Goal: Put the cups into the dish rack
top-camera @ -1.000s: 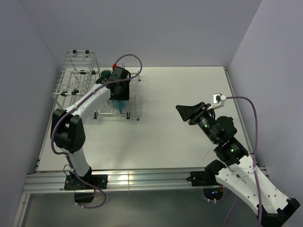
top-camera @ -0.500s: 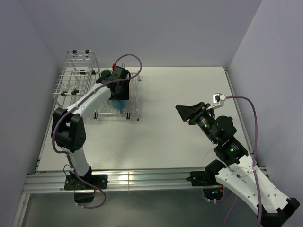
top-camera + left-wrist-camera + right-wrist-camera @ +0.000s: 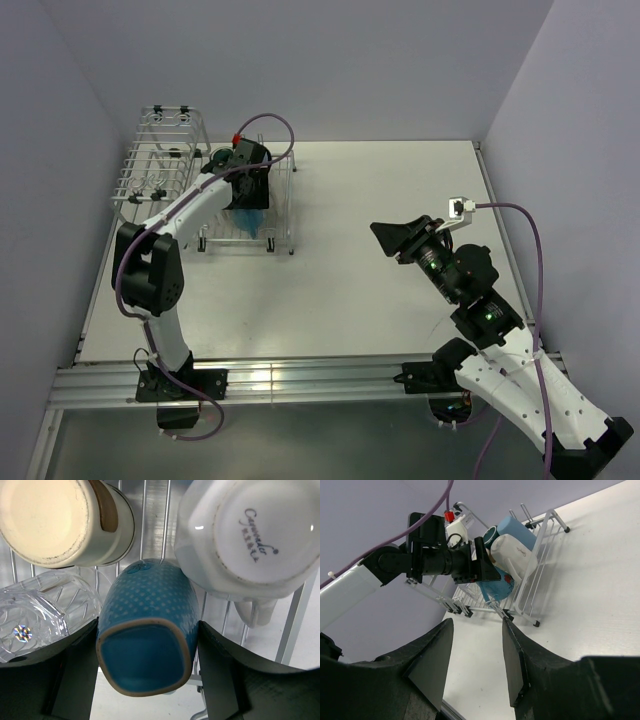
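Note:
My left gripper is over the near end of the silver wire dish rack, shut on the blue tumbler. In the left wrist view the dotted tumbler fills the gap between both black fingers. Around it in the rack lie a cream mug, a clear glass and a white-bottomed mug. My right gripper is open and empty over the table's middle right. Its view shows the rack, the tumbler and a blue cup.
The rack's taller basket section stands at the far left by the wall. Walls close in the table at the left, back and right. The left arm reaches across the rack's flat tray.
My left wrist has shifted a little left and back over the rack, with the tumbler staying between its fingers. The right arm has not moved.

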### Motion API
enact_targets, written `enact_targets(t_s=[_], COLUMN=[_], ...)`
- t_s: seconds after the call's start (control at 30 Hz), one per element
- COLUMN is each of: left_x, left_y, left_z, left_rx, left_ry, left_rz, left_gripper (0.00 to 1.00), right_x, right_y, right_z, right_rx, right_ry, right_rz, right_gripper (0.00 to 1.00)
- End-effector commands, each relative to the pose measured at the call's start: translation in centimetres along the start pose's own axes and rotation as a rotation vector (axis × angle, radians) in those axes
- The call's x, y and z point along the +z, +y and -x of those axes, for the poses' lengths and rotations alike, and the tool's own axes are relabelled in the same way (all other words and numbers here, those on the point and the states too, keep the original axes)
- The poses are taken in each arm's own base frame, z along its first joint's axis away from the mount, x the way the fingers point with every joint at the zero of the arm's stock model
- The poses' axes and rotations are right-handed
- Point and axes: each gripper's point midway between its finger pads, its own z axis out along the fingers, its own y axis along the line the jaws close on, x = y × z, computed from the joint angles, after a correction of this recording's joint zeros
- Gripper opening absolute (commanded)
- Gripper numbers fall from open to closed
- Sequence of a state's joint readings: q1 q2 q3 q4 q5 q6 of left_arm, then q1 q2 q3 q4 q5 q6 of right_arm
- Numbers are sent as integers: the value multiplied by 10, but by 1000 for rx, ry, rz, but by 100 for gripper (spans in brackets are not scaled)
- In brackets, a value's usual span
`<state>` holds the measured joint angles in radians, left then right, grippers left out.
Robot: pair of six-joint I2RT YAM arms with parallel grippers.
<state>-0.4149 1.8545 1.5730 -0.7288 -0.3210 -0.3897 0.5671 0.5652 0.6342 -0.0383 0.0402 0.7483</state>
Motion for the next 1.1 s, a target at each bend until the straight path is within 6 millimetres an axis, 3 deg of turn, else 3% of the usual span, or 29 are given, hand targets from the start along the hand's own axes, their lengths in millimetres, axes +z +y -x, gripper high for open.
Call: enact_targets(t_s=[0.0,0.17,0.27,0.37,0.4,0.5,0.7,1.07], left_x=[-9,-9,-9,-11,-11,-14,-21,-43], left_y=[-4,-2,-2,-3,-2,-1,1,4], left_z=[27,26,26,26,27,27,30,40], left_rx=[-40,-46,-49,-51,-52,-52,-55,-69], left_ry=[-79,-84,-83,-85,-86,-90,-99,-145], left_rz=[-14,-6,-11,-15,-12,-12,-14,-37], left_gripper=[0,5,15,27,37,53,72,85], right_x=[0,0,0,1,0,1,1,3], right_y=[7,7,7,9,10,11,14,16], right_z=[7,7,7,7,8,8,9,7], right_rx=[-12,-13,-13,-15,-16,-16,-16,-9], right_ry=[-20,-21,-20,-15,-17,-14,-8,0], right_rz=[21,22,23,29,31,34,42,46], right_gripper=[51,52,52,51,51,52,51,52])
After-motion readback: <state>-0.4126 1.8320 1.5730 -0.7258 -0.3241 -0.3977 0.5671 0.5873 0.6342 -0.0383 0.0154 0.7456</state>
